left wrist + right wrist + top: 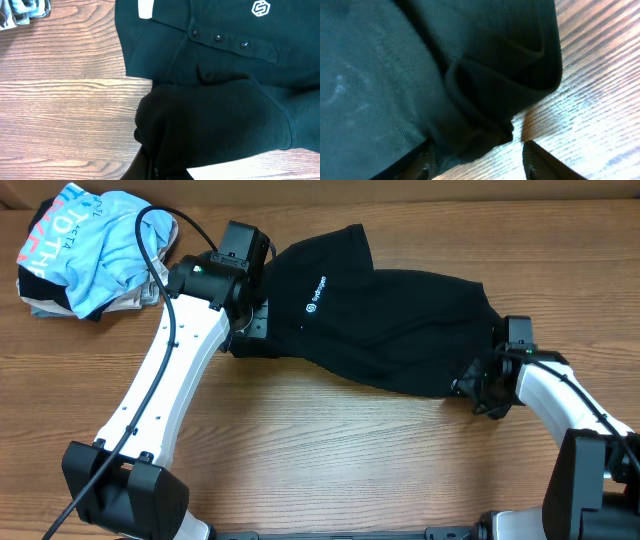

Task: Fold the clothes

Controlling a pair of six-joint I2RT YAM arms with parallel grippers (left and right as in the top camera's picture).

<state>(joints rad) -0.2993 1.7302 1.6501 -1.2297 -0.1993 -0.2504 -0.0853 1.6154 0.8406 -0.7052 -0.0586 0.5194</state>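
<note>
Where the black polo shirt (400, 330) lies spread across the middle of the table (330, 460), we read a white hexagonal chest logo (260, 8); the wording beside it is too small to read. Its white neck label (145, 7) is cut off by the frame edge. Lettering on the light-blue T-shirt (95, 235), far left, is crumpled and illegible. The left gripper (248, 320) sits at the shirt's left end; its fingers are shut on the fabric. The right gripper (476, 147), at the right end, stands spread, with a bunched fold in the gap, unpinched.
</note>
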